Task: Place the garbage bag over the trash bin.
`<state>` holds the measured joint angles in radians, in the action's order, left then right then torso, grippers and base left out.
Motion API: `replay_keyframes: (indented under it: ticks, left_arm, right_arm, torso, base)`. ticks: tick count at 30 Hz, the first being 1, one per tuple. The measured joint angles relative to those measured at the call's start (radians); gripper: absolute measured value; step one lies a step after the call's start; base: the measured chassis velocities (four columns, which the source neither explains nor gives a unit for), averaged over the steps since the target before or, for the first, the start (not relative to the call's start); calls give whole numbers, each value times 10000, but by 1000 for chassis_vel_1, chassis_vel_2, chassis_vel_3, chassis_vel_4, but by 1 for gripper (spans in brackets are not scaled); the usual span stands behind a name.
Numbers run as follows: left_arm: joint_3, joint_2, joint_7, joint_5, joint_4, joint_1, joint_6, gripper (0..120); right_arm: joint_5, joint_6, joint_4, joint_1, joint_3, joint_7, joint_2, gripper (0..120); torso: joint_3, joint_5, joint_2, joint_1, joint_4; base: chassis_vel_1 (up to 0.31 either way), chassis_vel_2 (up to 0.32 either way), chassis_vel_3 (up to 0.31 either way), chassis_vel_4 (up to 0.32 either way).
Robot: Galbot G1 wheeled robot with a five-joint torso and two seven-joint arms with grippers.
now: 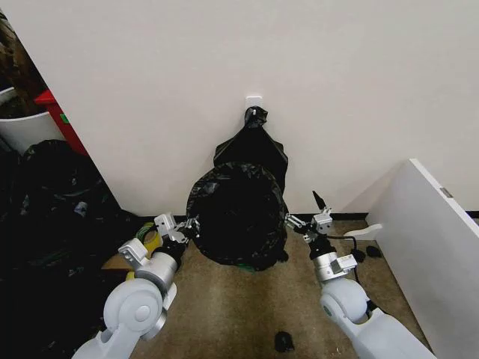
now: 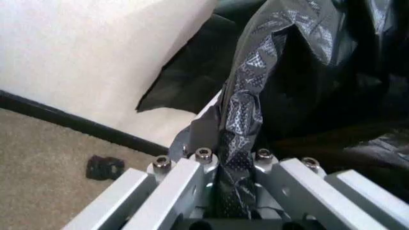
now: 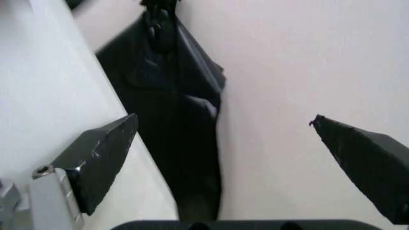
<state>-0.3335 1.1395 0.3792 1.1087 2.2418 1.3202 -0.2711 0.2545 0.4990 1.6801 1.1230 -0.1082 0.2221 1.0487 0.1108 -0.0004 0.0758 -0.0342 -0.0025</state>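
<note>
The garbage bag (image 1: 238, 213) drapes over the trash bin against the wall (image 1: 187, 67) — the bin itself is partly hidden beneath the black plastic. The left gripper (image 1: 187, 226) is clenched on a fold of the bag at its left edge. The right gripper (image 1: 308, 218) sits just beside the bag's right edge, its 2 fingers (image 3: 96, 160) spread wide and holding nothing.

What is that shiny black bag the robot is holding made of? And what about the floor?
The garbage bag looks like thin, glossy plastic film: it crinkles into sharp folds, catches light, and bunches between the left gripper's shut fingers. The floor looks like short, matte tan carpet, judging by its fuzzy, speckled surface, though the exact fibre can't be told.
</note>
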Motion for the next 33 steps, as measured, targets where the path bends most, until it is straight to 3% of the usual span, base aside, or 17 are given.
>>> replay_keyframes:
  ticks: [7,9,14,16,18,19,20,22,26,33]
  left_arm:
    - [68,-75,-36,-218,7,18,56,0]
    - [335,-187,-516,-1230,-359,97,710,0]
    - [574,-431,-1842,-2421,-1083,64,1935,0]
    - [723,-750,-3214,-3447,-1945,-113,3038,0]
    - [812,-969,-4266,-4166,-2610,-270,3933,0]
    - [812,-969,-4266,-4166,-2610,-270,3933,0]
    - [845,-1105,-5030,-4630,-3026,-369,4480,0]
    - [872,-1247,-5972,-5137,-3430,-443,5004,0]
    - [850,-1342,-6964,-5563,-3698,-463,5460,0]
    - [812,-1324,-6952,-5727,-3790,-469,5561,0]
  right_arm:
    - [-764,357,-438,-171,-668,355,111,100]
    - [-460,134,-283,-227,-1219,687,-26,100]
    - [1115,18,168,-182,-1450,273,-463,100]
    - [3129,319,560,-59,-1438,-1235,-904,100]
    - [4135,712,667,-21,-1410,-3057,-1197,100]
    - [4135,712,667,-21,-1410,-3057,-1197,100]
    - [4238,861,634,-71,-1359,-4007,-1314,100]
    - [4128,912,552,-196,-1168,-4711,-1461,100]
    - [3786,993,290,-373,-899,-5526,-1546,100]
    - [3564,1240,-41,-547,-628,-6417,-1424,100]
  torso:
    - [0,0,0,1,0]
    - [1,-4,0,0,1]
    - [0,-5,0,0,-1]
    - [0,-3,0,0,0]
    - [0,-4,0,0,-1]
    - [0,-4,0,0,-1]
    - [0,-3,0,0,-3]
    - [0,-4,0,0,1]
    - [0,-2,0,0,-1]
    - [0,-1,0,0,0]
  base:
    - [0,0,0,0]
    - [0,0,0,0]
    - [0,0,0,0]
    - [0,0,0,0]
    - [0,0,0,0]
    - [0,0,0,0]
    - [0,0,0,0]
    - [0,0,0,0]
    - [0,0,0,0]
    - [0,0,0,0]
